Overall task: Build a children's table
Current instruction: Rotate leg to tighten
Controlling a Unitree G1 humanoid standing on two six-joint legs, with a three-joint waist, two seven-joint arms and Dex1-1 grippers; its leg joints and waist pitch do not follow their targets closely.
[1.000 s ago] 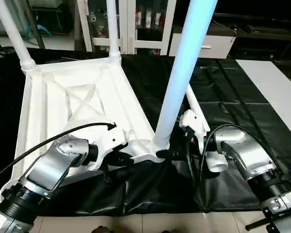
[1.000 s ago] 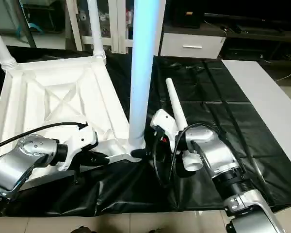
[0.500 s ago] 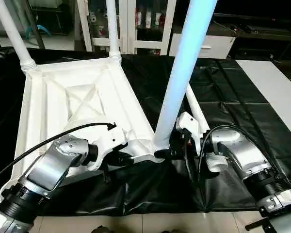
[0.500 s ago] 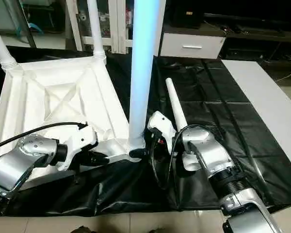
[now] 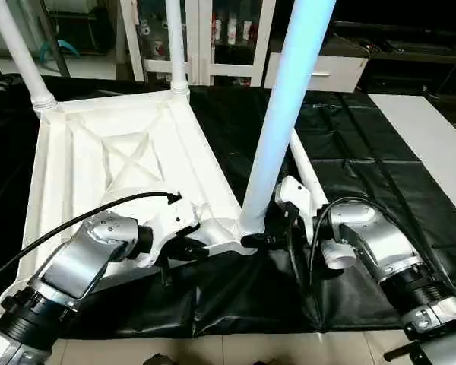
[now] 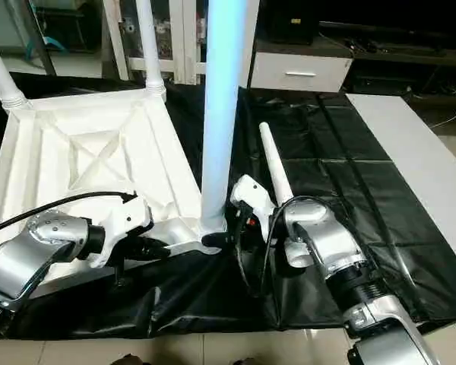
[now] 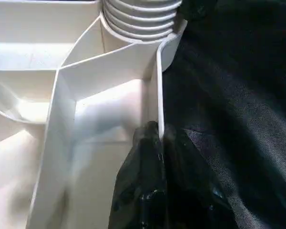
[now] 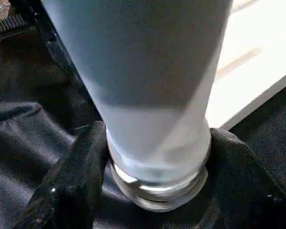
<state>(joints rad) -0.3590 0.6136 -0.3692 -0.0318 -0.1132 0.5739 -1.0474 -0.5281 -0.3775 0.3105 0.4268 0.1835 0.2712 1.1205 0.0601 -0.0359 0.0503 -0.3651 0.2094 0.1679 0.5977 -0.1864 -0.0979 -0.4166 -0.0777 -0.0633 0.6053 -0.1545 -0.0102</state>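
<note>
Lying upside down on the black-covered work surface (image 5: pixel 365 175): children's table (image 5: pixel 114 160), white plastic, ribbed underside up. Two legs (image 5: pixel 19 53) stand upright in the far corner sockets; a third leg (image 5: pixel 285 114) stands upright in the near corner socket closest to the robot's right arm, threaded base visible at the socket rim. Fourth leg (image 6: pixel 273 171) lies loose on the black cover, just beside that corner, partly hidden behind the right arm. Left tool (image 7: pixel 159 143): closed tight, both black fingers pinching the thin upright edge wall of the table's frame near the socket corner. Right tool (image 8: pixel 155 143): fingers (image 8: pixel 81 167) set one on each side of the third leg's base, pressed against it just above the socket, gripping the leg at about its own width. Both silver forearms reach in from the near edge, left arm over the table's near side, right arm over the black cover. Beyond the work surface: white glass-door cabinet (image 5: pixel 205 38), a white drawer unit (image 5: pixel 323 68), pale floor (image 5: pixel 433 144) at the robot's right.
</note>
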